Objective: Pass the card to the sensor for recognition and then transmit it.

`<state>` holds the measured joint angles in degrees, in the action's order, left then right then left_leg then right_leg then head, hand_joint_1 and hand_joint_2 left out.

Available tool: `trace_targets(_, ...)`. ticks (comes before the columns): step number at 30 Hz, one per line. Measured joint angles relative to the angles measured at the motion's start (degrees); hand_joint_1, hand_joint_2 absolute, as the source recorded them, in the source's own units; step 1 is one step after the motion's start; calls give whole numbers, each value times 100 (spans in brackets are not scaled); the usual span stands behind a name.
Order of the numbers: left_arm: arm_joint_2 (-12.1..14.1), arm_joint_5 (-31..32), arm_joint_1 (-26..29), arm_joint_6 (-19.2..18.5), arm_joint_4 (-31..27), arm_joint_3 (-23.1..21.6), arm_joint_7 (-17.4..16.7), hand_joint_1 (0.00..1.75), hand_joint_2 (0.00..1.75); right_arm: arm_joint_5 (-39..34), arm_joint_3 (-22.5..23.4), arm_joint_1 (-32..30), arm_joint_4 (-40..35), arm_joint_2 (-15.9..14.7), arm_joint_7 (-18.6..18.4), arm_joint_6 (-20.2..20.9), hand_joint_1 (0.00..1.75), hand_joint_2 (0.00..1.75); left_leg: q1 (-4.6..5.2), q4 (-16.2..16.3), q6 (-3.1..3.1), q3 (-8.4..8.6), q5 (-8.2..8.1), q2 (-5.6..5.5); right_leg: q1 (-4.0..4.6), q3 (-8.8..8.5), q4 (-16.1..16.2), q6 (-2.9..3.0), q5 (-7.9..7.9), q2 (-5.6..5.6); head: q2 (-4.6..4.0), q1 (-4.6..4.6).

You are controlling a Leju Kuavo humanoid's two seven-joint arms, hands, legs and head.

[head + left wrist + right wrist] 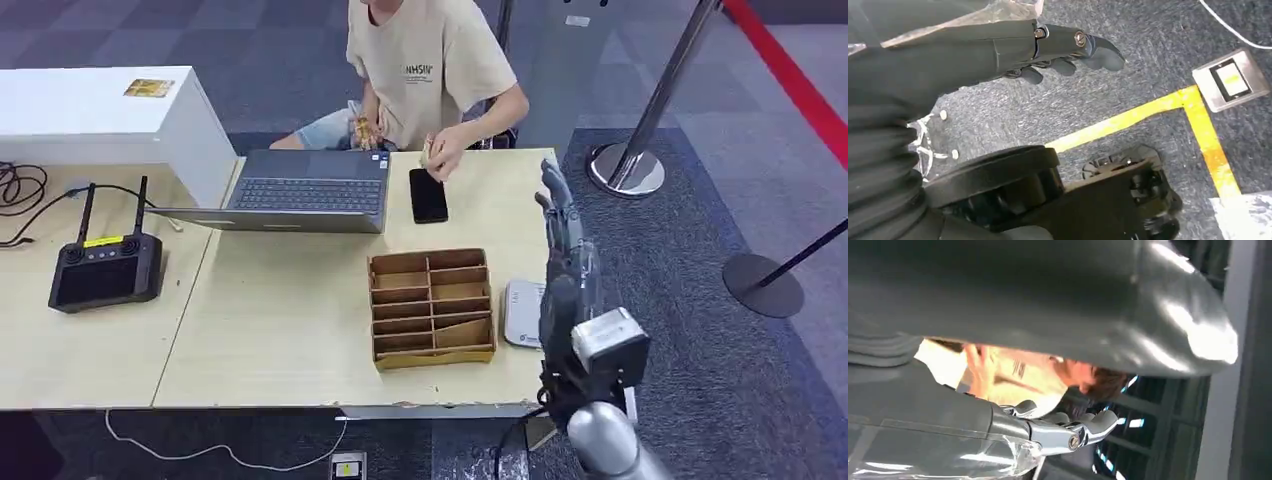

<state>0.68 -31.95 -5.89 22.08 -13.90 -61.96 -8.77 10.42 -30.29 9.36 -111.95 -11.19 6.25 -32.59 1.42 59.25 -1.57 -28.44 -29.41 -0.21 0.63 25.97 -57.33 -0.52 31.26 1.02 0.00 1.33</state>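
Pale wood worktop (280, 330) carries a compartmented wooden organiser (432, 306) and, just right of it, a flat white sensor (522, 312). The right robot hand (566, 250) stands raised over the worktop's right edge, fingers extended and apart, holding nothing. A person's hand (440, 152) at the far side holds what may be the card, ahead and left of it. The left robot hand (1068, 50) hangs toward the floor, fingers extended, empty.

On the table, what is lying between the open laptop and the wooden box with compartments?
In the head view, nothing: bare tabletop separates the laptop from the wooden organizer box. The black phone lies beside the laptop, not between them.
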Motion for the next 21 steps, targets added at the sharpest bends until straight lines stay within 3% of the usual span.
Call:
trace_targets(12, 52, 33, -6, -28, 11, 0, -89, 0, 175, -1348, 155, -806, -470, -245, 622, 61, 0, 0, 1, 0, 0, 0, 0, 1, -1, 0, 1, 0, 0, 0, 0, 0)
trace_targets(21, 59, -153, -10, 147, 11, 31, -61, 0, 175, -1731, 304, -1111, -561, -277, 857, -90, 0, 0, 0, 0, 0, 1, 0, 0, -1, 0, 1, 0, 0, -1, 0, -2)
